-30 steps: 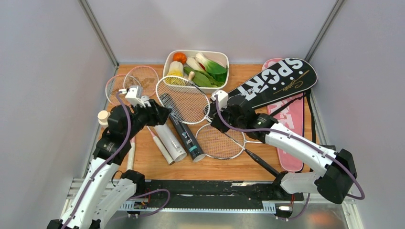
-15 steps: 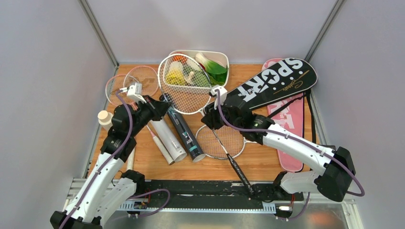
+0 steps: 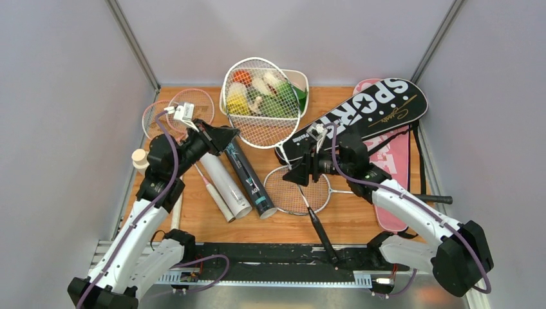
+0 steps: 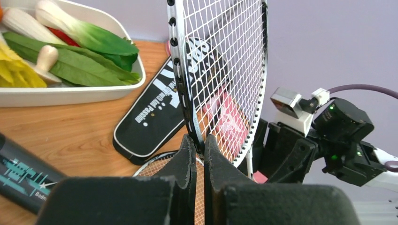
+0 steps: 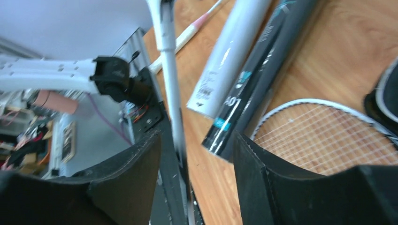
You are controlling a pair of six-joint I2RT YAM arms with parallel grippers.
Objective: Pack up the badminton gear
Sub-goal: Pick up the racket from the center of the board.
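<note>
My left gripper (image 3: 226, 135) (image 4: 199, 140) is shut on the rim of a white-framed racquet (image 3: 263, 103) (image 4: 220, 70). The racquet's head stands tilted up over the tray. Its shaft (image 5: 171, 93) runs down between the fingers of my right gripper (image 3: 297, 175) (image 5: 197, 164), which is open and apart from it. The black handle (image 3: 325, 241) points at the near edge. A second racquet (image 3: 296, 193) (image 5: 328, 136) lies flat beside the white tube (image 3: 225, 183) (image 5: 230, 61) and the black tube (image 3: 251, 180) (image 5: 263, 79). The black cover (image 3: 367, 116) (image 4: 155, 112) overlaps the pink cover (image 3: 393, 174).
A white tray (image 3: 302, 80) (image 4: 70, 93) of toy vegetables stands at the back under the raised racquet head. Pink-framed racquets (image 3: 174, 109) lie at the back left. A small bottle with a cream cap (image 3: 139, 158) stands at the left edge. Grey walls close in both sides.
The left gripper closed on the white racquet's rim and the right gripper opened off its shaft. The racquet head swung up and back over the tray; its handle swung left.
</note>
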